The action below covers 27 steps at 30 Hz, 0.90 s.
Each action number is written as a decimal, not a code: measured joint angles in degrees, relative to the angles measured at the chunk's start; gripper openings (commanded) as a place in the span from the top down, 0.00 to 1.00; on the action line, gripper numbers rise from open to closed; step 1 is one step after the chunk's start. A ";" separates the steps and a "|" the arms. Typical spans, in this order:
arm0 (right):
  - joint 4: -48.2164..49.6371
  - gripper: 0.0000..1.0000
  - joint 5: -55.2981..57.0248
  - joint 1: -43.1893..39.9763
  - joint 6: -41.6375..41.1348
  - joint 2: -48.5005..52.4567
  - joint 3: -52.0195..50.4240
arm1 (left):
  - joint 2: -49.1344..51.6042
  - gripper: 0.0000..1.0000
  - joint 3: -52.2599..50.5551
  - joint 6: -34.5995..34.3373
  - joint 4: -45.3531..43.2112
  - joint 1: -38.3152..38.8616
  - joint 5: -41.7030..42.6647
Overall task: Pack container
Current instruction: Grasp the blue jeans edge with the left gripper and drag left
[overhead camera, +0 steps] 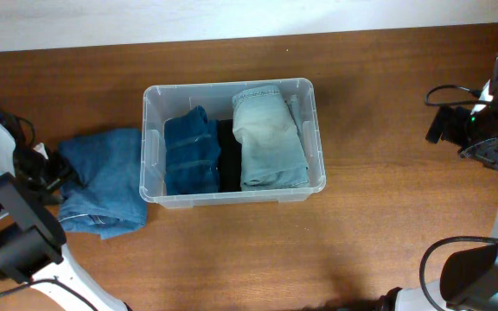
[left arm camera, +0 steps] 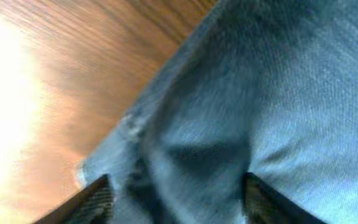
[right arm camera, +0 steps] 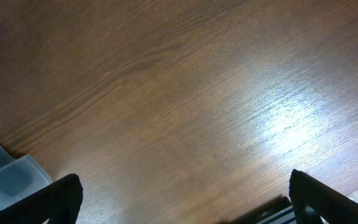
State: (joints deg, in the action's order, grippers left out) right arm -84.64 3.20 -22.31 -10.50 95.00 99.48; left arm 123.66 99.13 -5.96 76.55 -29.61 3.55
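The container (overhead camera: 232,198) sits mid-table, already packed with dark jeans (overhead camera: 190,155), a black garment (overhead camera: 228,160) and pale jeans (overhead camera: 268,142). Blue jeans (overhead camera: 102,181) remain outside near the left edge, the left gripper (left arm camera: 176,193) spread over them. The right gripper (right arm camera: 188,205) hangs spread wide, empty.

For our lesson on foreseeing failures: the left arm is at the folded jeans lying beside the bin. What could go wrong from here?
1. The left fingers are at one edge of the folded blue jeans; lifted from there, they may unfold and drape.
2. The container already holds dark blue jeans, a black garment and light blue jeans side by side, so the added pair could snag on its rim or sit proud.
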 measured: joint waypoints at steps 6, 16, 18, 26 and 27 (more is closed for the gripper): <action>0.00 0.01 0.00 0.00 -0.02 0.00 0.00 | -4.87 0.16 -0.04 5.64 -3.87 -0.20 -3.34; 0.00 0.01 0.00 0.00 -0.04 0.00 0.00 | -5.49 0.13 -0.11 14.99 -11.52 -0.20 -1.36; 0.00 0.02 0.00 0.00 -0.04 0.00 0.00 | -5.49 0.13 -0.11 16.17 -13.14 -0.20 -0.55; -0.02 0.02 0.00 0.00 -0.07 0.00 0.00 | -5.49 0.14 -4.63 18.40 -18.69 -0.20 1.70; 0.00 0.02 0.00 0.00 -0.04 0.00 0.00 | -5.49 0.14 -5.79 18.47 -19.43 -0.20 2.34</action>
State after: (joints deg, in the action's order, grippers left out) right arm -84.64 3.20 -22.31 -10.55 95.00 99.48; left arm 118.17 93.34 12.51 57.12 -29.80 5.89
